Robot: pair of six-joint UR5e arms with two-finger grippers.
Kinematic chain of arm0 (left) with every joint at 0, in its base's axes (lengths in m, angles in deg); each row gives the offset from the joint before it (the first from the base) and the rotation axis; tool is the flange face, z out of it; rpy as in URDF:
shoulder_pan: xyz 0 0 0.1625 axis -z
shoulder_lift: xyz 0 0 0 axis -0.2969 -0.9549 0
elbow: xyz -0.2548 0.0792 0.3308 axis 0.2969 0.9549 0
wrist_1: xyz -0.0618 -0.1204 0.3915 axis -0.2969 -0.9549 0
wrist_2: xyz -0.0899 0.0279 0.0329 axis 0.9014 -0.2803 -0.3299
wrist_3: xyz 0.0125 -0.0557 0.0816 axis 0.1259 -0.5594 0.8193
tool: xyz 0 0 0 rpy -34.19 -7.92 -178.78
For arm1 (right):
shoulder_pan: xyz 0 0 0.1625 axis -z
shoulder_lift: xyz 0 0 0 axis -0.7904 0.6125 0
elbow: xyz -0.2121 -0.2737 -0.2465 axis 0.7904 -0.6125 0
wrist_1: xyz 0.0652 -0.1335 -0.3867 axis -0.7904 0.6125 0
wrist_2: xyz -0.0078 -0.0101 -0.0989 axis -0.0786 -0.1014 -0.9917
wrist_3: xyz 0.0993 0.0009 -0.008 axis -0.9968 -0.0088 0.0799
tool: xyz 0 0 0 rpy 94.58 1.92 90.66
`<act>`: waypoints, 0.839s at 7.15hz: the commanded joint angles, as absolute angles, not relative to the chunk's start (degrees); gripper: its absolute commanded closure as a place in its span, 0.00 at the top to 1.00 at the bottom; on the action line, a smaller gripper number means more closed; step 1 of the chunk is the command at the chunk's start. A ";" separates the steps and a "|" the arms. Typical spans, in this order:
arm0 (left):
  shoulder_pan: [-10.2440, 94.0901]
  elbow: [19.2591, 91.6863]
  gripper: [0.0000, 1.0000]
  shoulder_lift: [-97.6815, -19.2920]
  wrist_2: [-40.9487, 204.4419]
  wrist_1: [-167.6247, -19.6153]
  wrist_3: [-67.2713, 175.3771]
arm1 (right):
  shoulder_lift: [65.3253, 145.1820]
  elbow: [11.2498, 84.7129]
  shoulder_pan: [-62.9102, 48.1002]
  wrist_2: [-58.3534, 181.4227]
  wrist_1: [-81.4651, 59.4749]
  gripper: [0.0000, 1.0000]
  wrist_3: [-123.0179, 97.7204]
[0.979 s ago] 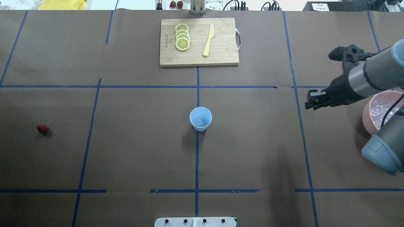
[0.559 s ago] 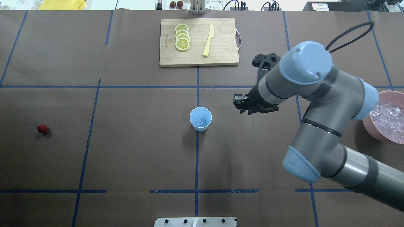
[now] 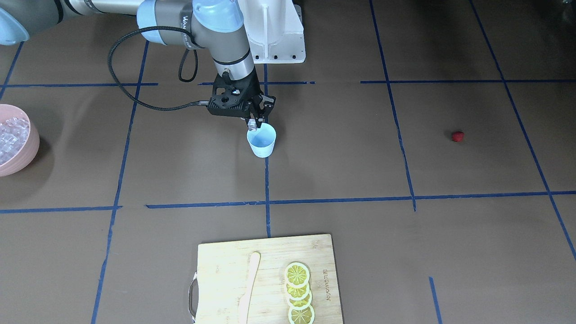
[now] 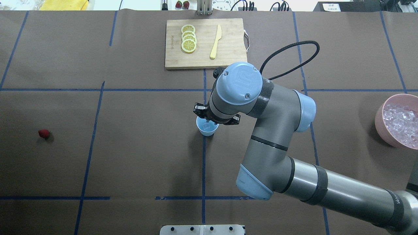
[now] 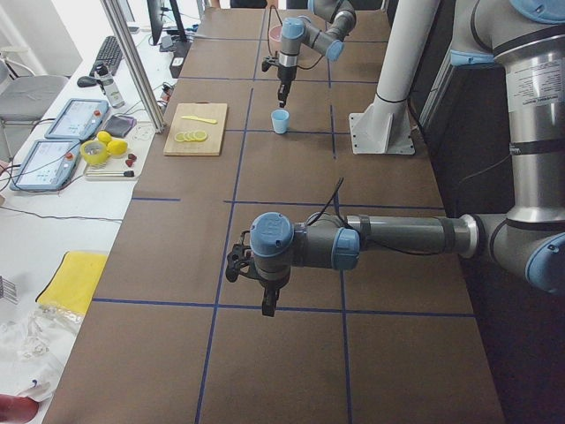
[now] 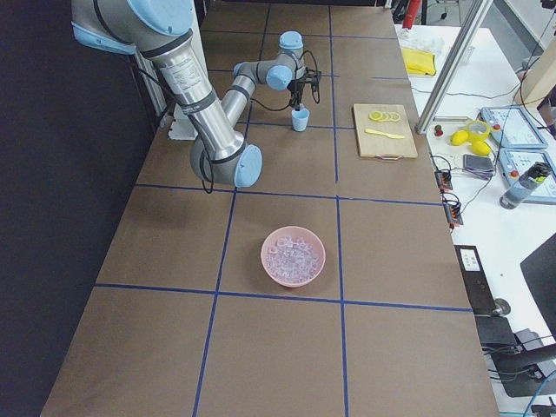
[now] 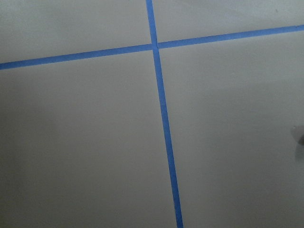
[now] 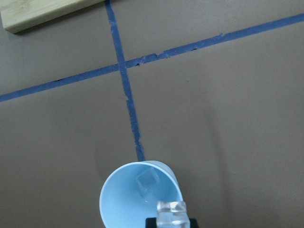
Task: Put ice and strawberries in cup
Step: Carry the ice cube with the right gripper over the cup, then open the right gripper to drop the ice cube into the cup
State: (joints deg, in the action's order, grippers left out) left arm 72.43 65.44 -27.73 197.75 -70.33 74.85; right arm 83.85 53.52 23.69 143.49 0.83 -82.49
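Note:
The light-blue cup (image 3: 262, 143) stands at the table's middle; it also shows in the overhead view (image 4: 205, 130). One ice cube (image 8: 147, 181) lies inside it. My right gripper (image 3: 254, 123) hangs just above the cup's rim, shut on another clear ice cube (image 8: 172, 213). The strawberry (image 4: 43, 133) lies alone on the table far to my left, also seen from the front (image 3: 457, 136). My left gripper (image 5: 267, 305) shows only in the exterior left view, low over bare table near the strawberry's end; I cannot tell if it is open or shut.
A pink bowl (image 4: 379, 130) full of ice cubes (image 4: 401, 123) stands at the right edge. A wooden cutting board (image 4: 232, 45) at the far middle holds lemon slices (image 4: 188, 38) and a yellow knife (image 4: 216, 41). My right arm (image 4: 277, 137) spans the right half.
My right arm has swung left from beside the pink bowl to over the cup, carrying the ice cube. The cup, strawberry and board have not moved.

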 commanded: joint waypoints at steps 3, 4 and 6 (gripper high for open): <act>72.46 65.75 1.00 -27.73 197.76 -70.50 74.76 | 83.52 51.93 23.93 142.93 0.24 0.65 -82.98; 72.38 65.75 1.00 -27.73 197.76 -70.50 74.76 | 83.52 51.93 23.93 142.93 0.24 0.65 -82.98; 72.38 65.67 1.00 -27.73 197.76 -70.50 74.76 | 83.96 53.15 22.18 143.62 0.58 0.67 -82.72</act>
